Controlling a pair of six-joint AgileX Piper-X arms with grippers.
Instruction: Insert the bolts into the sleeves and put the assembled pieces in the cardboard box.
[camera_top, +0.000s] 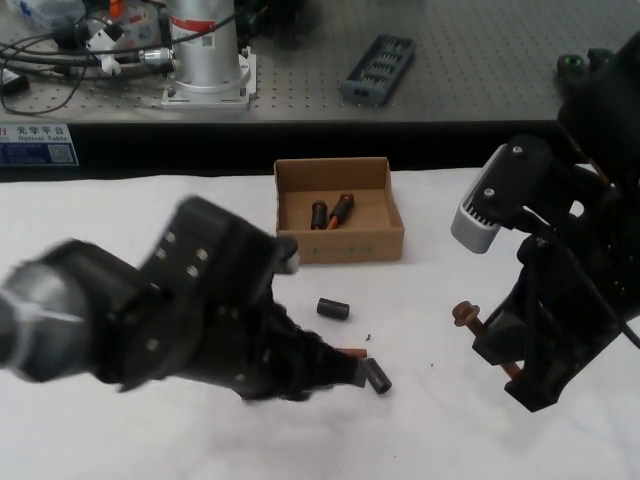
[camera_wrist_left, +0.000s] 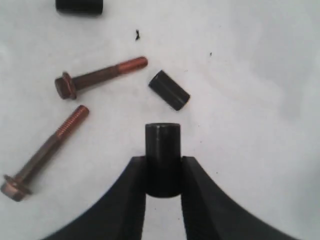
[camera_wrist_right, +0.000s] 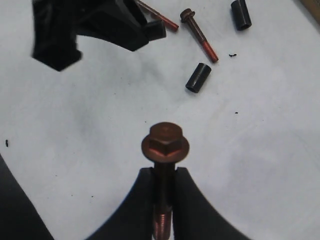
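High view: cardboard box (camera_top: 345, 245) at the back of the white counter (camera_top: 120, 215), two assembled pieces (camera_top: 332, 212) lying inside. Left gripper (camera_top: 358, 373) sits low over the counter in front of the box and points toward the right arm, with a far sleeve (camera_top: 333, 309) between it and the box. Right gripper (camera_top: 500, 350) is well apart to the side, jaws pinching a held bolt (camera_top: 470, 318). Its flange head is toward the left arm and its shank slants back through the jaws. Left wrist view: jaws closed on a held sleeve (camera_wrist_left: 162, 150), long axis straight out past the fingertips, bore end forward. Two loose bolts (camera_wrist_left: 100, 76) and a loose sleeve (camera_wrist_left: 169, 90) lie just ahead. Right wrist view: bolt clamped on the shank just below the head, head leading, threads back between the jaws. Likely trouble: the head, not the threaded tip, faces the sleeve, so mating probably needs a wrist turn first. Axes slightly off would catch the thread on the bore rim. A narrow pinch on a round shank may let the bolt pivot. The low left arm could knock the loose parts.
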